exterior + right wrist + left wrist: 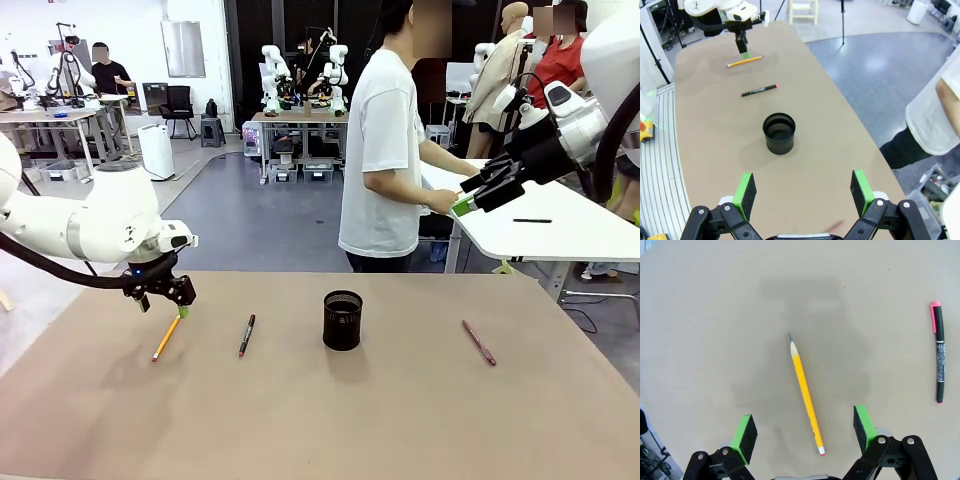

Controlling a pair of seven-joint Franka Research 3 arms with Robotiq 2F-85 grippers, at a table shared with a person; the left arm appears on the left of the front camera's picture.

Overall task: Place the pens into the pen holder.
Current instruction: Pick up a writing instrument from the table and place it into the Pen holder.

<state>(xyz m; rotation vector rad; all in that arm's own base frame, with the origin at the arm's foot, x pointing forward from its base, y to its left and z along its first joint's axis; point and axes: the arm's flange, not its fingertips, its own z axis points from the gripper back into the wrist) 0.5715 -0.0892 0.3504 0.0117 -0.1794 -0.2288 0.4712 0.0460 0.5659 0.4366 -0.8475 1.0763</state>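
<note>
An orange-yellow pencil [166, 338] lies at the left of the brown table. My left gripper [168, 300] hovers just above its far end, open; in the left wrist view the pencil [805, 392] runs between the green pads, eraser end nearest the gripper [804, 430]. A dark pen with a red end [247, 335] [938, 357] lies to its right. The black mesh pen holder [342, 320] [779, 133] stands upright mid-table, looking empty from above. A pinkish-red pen [478, 342] lies right of it. My right gripper [485, 195] [802, 192] hangs open, high at the right, holding nothing.
A person in a white T-shirt [385, 150] stands at the far edge, turned toward a white table [560, 225] at the back right. The brown tabletop [400, 420] is bare toward the front. The right wrist view shows the left gripper [742, 46] over the pencil [744, 61].
</note>
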